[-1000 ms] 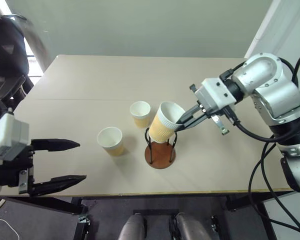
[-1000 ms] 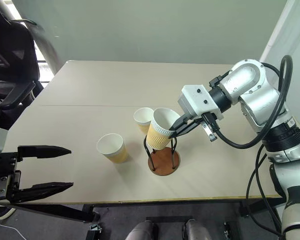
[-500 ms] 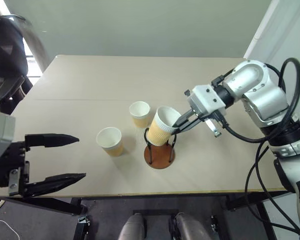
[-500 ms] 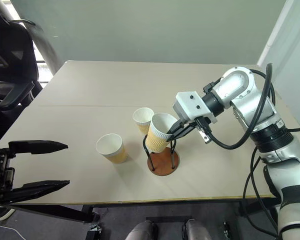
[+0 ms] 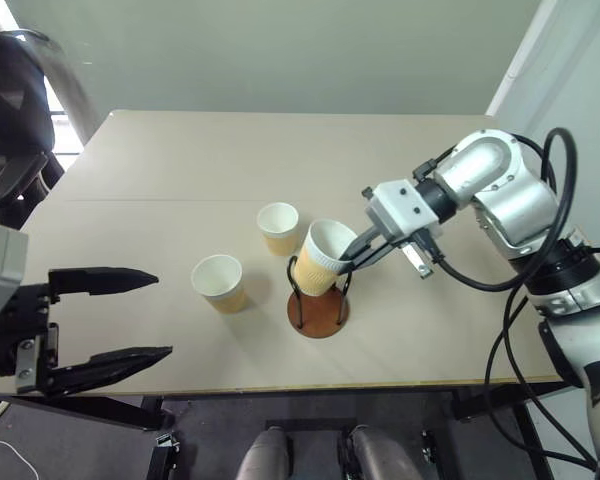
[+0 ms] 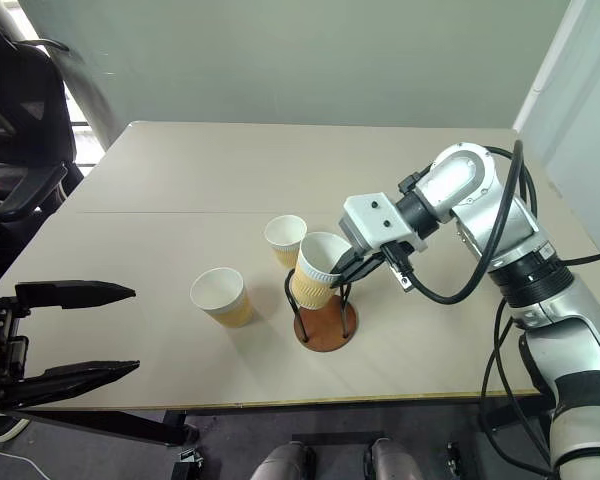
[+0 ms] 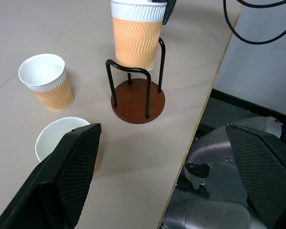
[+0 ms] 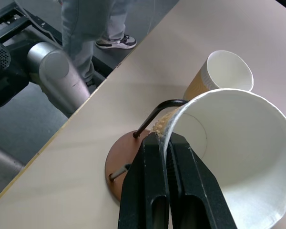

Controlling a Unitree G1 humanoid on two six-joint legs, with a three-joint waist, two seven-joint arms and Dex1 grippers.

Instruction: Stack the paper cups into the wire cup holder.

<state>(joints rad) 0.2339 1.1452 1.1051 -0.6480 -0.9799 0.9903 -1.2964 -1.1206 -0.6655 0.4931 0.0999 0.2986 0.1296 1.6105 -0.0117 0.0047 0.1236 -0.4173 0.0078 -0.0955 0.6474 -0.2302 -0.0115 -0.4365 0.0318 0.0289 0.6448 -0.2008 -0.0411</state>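
The right end effector (image 5: 348, 262) is pinched shut on the rim of one small paper cup with a white inside and a tan-yellow wavy wall (image 5: 320, 260). One black finger (image 8: 150, 191) is outside the wall and the other is inside. This held cup leans a little and its bottom sits between the two black wire loops of the cup holder with the round reddish-brown wooden base (image 5: 318, 312). The holder stands close to the middle of the pale tan table's near edge.

A second paper cup (image 5: 279, 228) stands upright at about 11 o'clock from the holder, close by. A third paper cup (image 5: 221, 283) stands upright at about 9 o'clock from the holder, a bit apart.

The left end effector (image 5: 130, 315) has its two black fingers spread wide and holds nothing. It hangs by the table's near edge, well apart from the cups.
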